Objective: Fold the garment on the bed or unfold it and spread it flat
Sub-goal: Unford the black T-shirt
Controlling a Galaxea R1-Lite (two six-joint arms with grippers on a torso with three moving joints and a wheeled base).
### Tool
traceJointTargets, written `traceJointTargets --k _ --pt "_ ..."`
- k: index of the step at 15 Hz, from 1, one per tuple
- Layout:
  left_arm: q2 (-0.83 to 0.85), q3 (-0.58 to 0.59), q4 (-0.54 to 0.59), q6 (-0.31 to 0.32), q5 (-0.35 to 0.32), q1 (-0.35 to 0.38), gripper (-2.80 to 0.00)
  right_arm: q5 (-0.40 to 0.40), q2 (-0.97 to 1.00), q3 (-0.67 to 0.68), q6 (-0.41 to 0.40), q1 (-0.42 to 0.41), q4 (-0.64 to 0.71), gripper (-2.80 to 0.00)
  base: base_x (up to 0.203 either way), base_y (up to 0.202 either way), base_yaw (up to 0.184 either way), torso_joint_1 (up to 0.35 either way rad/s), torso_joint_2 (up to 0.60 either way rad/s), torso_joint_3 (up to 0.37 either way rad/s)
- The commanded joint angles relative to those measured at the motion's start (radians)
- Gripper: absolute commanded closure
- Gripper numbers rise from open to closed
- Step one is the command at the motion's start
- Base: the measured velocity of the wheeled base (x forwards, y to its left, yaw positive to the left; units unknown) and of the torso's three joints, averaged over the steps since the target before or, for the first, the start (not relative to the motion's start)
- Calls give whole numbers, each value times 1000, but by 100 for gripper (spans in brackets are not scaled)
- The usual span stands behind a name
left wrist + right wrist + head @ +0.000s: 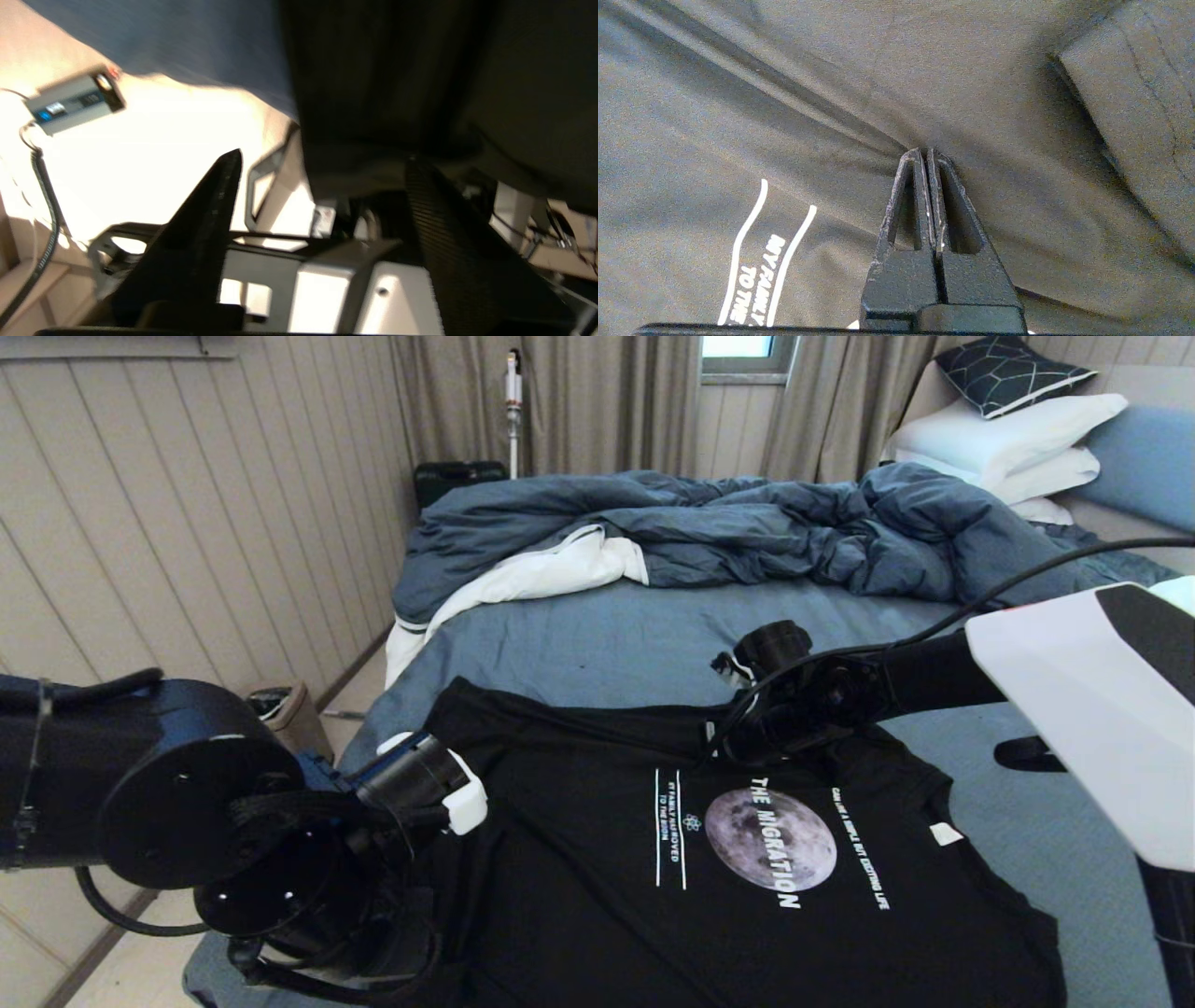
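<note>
The shirt (709, 859) is lying print-up on the bed (607, 635), nearly flat; the right gripper (927, 156) is pinching a ridge of its cloth, jaws closed; the left gripper (322, 161) is moving and opening near the shirt's near-left edge, holding nothing; spreading looks almost done; next, probably, smoothing that pinched crease outward.

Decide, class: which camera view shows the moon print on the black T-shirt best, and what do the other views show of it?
The head view. There the whole grey moon print lies on the T-shirt, with "THE MIGRATION" across it. The right wrist view shows only side lettering beside the shut right pincer; the left wrist view shows only dark cloth, no print.
</note>
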Motion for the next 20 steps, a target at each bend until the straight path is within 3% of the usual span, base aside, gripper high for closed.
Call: traceJointTargets --k 1,4,9,10,14,16,20 --pt "-59 -4 4 18 24 46 -280 1 -3 1 1 -1 2 0 0 0 0 0 0 0" --pt "-146 -31 4 86 84 128 -280 1 -6 2 1 0 2 0 0 0 0 0 0 0" --pt "-177 -113 -8 164 85 264 -280 1 -7 -1 1 -1 2 0 0 0 0 0 0 0" --pt "-169 -161 -15 169 71 270 0 1 -8 -3 1 -3 2 0 0 0 0 0 0 0" --pt "-56 -255 -151 216 -76 277 0 -7 -43 -27 -2 -61 8 0 0 0 0 0 0 0" --pt "2 -232 -267 235 -95 289 0 -8 -88 -45 -8 -119 11 0 0 0 0 0 0 0" --pt "37 -182 -386 243 -100 307 0 -6 -126 -129 -30 -239 95 0 0 0 0 0 0 0"
